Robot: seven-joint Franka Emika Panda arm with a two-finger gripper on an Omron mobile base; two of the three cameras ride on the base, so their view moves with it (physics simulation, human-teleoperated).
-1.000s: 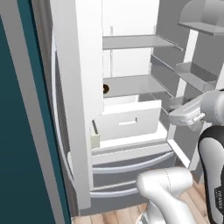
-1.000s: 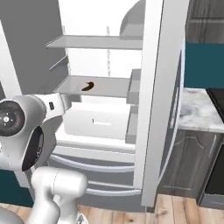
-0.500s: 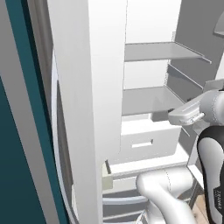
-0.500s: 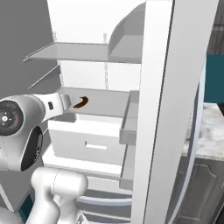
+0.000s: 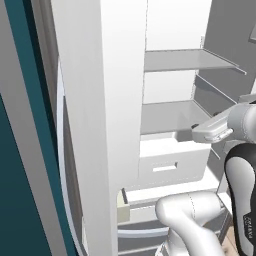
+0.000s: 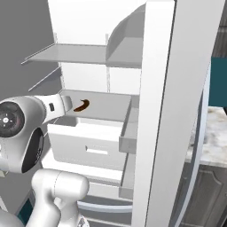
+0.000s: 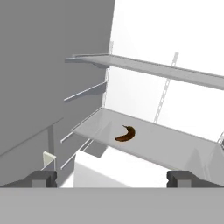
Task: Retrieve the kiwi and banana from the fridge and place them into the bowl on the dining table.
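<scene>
hand view: banana (image 7: 125, 134) lies flat on the middle fridge shelf (image 7: 166, 142), dark brown and curved, nothing touching it
right base view: same banana (image 6: 82, 105) sits on that shelf just past the end of the forearm, near the shelf's front left
kiwi: can't spot it in any view, could be hidden or elsewhere in the fridge
gripper (image 7: 116, 177): fingers spread fully apart, empty, fingertips (image 7: 43, 177) low in the hand view, well short of the banana and below shelf level
fridge (image 6: 164, 88): door open, white interior, upper shelf (image 7: 148, 68) above the banana, white drawer (image 6: 88, 144) directly under the banana's shelf
step in hand: judged as the approach to the banana, no contact yet, nothing retrieved so far
how to do it well: raise the hand so the fingers clear the shelf's front edge, then go in between the two shelves; headroom looks adequate but don't clip the upper shelf
grip: roll the wrist so the jaws straddle the banana across its narrow width near mid-curve, not along its length
risk: the fruit is low and flat on the shelf, so the fingertips must come almost to the shelf surface before closing; closing too high may just nudge it deeper
left base view: open door (image 5: 100, 125) blocks most of the interior, drawer and shelf visible past it; trust the hand view for alignment
</scene>
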